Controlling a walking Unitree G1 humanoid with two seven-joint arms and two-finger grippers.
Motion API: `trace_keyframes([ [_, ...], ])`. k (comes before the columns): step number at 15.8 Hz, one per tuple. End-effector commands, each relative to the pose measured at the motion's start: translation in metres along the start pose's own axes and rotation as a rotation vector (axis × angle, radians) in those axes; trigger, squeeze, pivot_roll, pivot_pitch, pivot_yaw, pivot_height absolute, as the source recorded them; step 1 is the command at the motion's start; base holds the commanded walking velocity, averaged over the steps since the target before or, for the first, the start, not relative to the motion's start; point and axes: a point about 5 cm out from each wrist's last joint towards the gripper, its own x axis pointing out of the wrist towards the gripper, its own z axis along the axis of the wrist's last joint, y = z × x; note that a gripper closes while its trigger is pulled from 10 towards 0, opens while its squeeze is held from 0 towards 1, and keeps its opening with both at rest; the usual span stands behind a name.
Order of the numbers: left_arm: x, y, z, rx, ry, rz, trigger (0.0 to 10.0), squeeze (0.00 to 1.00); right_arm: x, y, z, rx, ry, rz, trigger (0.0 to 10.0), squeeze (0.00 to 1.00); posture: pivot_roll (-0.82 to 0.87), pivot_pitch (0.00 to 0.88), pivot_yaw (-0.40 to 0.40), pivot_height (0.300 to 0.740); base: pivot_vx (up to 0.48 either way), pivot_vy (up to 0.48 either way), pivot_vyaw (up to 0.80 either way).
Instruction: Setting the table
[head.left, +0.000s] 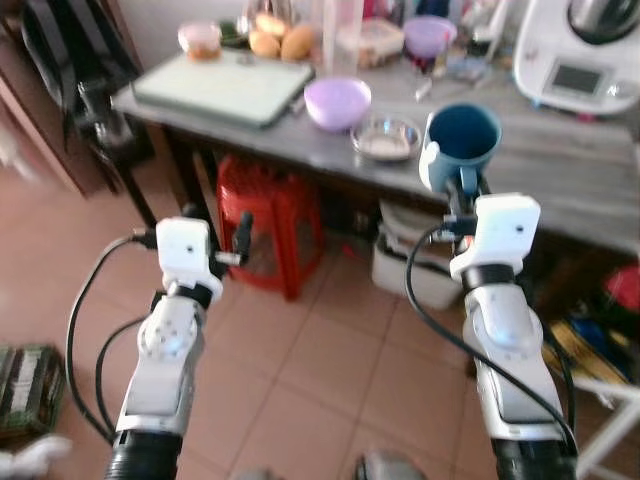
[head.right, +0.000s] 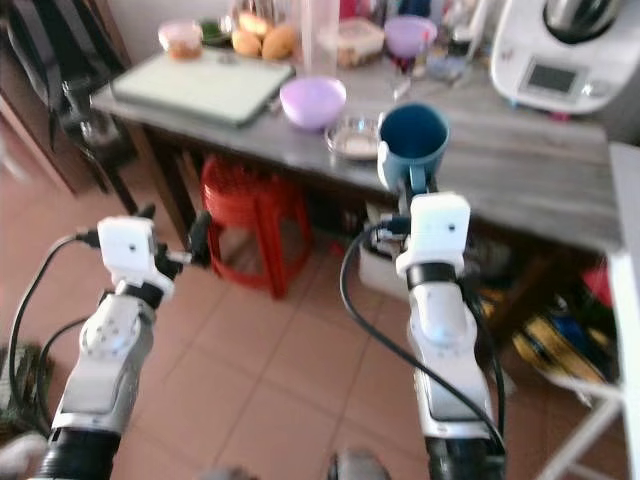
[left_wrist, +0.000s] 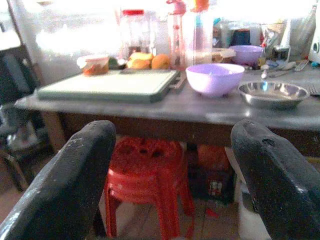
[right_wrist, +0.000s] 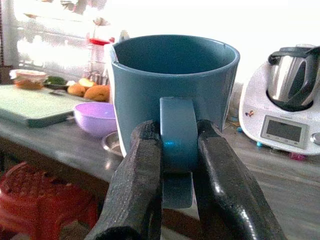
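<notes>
Blue mug (right_wrist: 172, 95): held upright by its handle, raised at the front edge of the table, mouth open upward — nothing can be made out inside.
Right hand (right_wrist: 177, 165): two black fingers (right_wrist: 137, 185) closed on the mug's handle, one on each side; in the head views the hand (head.left: 462, 185) is just below the mug, out in front of the table edge.
Left hand (left_wrist: 172, 185): fingers (left_wrist: 65, 185) spread wide apart with nothing between them; held low before the table (head.left: 560, 165), facing the red stool (head.left: 268, 225) that stands under it.
Table: grey wood-look top, long, crowded along the back.
Purple bowl (head.left: 337, 102): near the front edge, just beside a small steel dish (head.left: 386, 138) — whether they touch cannot be told.
Cutting board (head.left: 225, 88): pale green, lying flat at the table's left end.
Back row: a small lidded tub (head.left: 200, 38), some orange-brown fruit or rolls (head.left: 280, 40), tall clear bottles (left_wrist: 185, 32), a second purple bowl (head.left: 429, 35).
Kitchen machine (head.left: 580, 55): white with a small screen, on the table's right part.
Floor (head.left: 320, 370): reddish-brown tiles.
</notes>
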Motion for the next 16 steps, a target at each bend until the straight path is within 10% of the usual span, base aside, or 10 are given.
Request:
trace_keyframes([
  [1,0.002,-0.010,0.004,0.015,-0.022,-0.046,10.0,0.00,0.002,-0.010,0.005,-0.014,-0.025,-0.049,10.0,0.00,-0.02,0.000,0.019,0.740,0.480,0.000,0.00],
  [11,-0.004,-0.014,0.003,-0.035,-0.029,-0.069,10.0,0.00,0.005,-0.008,0.001,0.000,-0.004,-0.073,10.0,0.00,-0.01,0.000,0.018,0.740,0.466,0.000,-0.36],
  [16,-0.013,0.008,0.009,0.014,-0.043,0.002,10.0,0.00,0.012,-0.013,-0.007,0.072,0.051,-0.082,10.0,0.00,0.01,0.000,0.021,0.740,0.000,0.000,0.00],
])
